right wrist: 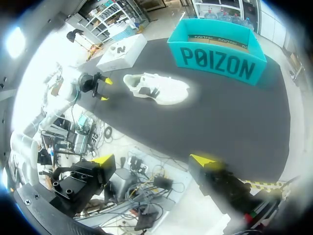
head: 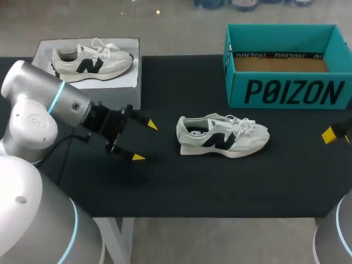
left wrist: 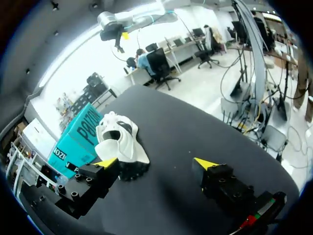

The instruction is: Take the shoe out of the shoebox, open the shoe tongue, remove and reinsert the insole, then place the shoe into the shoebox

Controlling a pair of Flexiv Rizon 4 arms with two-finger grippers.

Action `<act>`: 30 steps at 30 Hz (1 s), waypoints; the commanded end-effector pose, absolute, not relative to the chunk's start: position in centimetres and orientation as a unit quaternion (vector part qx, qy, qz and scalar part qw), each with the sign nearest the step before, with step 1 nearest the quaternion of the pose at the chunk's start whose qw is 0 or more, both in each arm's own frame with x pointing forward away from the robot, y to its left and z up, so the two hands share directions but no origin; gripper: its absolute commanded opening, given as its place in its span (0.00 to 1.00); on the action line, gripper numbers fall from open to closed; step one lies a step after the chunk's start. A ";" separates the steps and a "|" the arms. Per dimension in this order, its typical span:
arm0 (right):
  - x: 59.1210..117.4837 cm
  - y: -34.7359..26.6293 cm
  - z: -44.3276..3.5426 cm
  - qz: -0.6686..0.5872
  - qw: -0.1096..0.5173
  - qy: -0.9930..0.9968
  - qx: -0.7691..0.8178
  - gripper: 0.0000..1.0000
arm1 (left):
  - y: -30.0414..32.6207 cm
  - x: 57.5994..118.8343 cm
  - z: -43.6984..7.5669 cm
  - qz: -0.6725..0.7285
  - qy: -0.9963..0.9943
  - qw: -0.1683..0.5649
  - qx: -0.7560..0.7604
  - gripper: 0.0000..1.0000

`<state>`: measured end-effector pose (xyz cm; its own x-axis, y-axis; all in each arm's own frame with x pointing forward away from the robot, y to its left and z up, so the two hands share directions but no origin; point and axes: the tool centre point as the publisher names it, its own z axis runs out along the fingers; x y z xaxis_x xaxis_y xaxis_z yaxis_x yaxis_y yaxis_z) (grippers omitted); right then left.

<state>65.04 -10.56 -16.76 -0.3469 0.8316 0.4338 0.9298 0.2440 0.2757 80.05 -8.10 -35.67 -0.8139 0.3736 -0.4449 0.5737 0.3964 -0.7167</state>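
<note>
Shows the shoe (head: pixel 223 135) out of the teal shoebox (head: pixel 286 91), upright on its sole on the table (head: pixel 165 187), heel toward the wide-spread, empty left gripper (head: pixel 144 141), seemingly laid ready for tongue and insole work, with the right gripper (right wrist: pixel 154 160) likewise released, well apart.

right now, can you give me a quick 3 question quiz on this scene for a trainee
1. True or false: the loose shoe lies inside the teal shoebox.
2. The left gripper is: A) shut on the loose shoe, B) open, near the loose shoe's heel without touching it, C) inside the teal shoebox.
3. Fill in: the second shoe rests on a ___ box.
Key: 1 false; 2 B; 3 white.
</note>
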 end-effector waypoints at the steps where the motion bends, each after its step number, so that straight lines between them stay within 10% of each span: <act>1: 65.2 -10.5 -16.8 -0.246 0.100 -0.783 -0.563 1.00 | -8.8 80.8 -37.0 -0.637 0.747 0.029 0.188 1.00; 30: 65.2 -10.5 -16.8 -0.246 0.100 -0.783 -0.563 1.00 | -13.1 84.2 -38.9 -0.592 0.803 0.012 0.060 1.00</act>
